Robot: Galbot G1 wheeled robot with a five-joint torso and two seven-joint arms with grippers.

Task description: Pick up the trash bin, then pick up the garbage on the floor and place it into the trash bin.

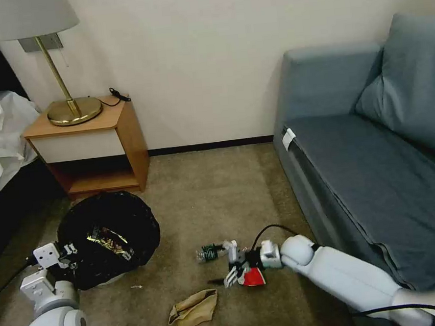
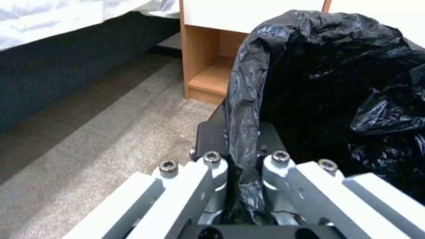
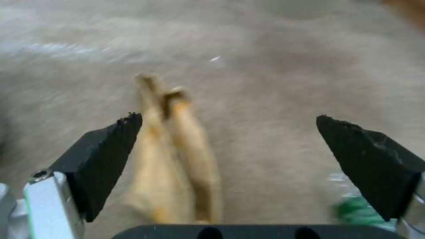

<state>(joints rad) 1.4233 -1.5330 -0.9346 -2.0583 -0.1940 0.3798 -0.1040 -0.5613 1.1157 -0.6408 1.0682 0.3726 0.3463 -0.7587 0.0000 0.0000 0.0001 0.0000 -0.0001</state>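
While my left gripper (image 2: 242, 166) clamps trash bin (image 1: 109, 237) liner, R gripper (image 3: 228, 139) hangs wide open over paper bag (image 3: 177, 156), touching nothing.

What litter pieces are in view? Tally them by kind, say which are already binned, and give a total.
Gold-yellow foil snack wrapper, inside the black-bag-lined round bin: 1
Small clear plastic bottle with green label, on carpet: 1
Red-and-white packet, on carpet: 1
Crumpled tan paper bag, on carpet: 1
Total: 4, plus clear plastic scraps on carpet
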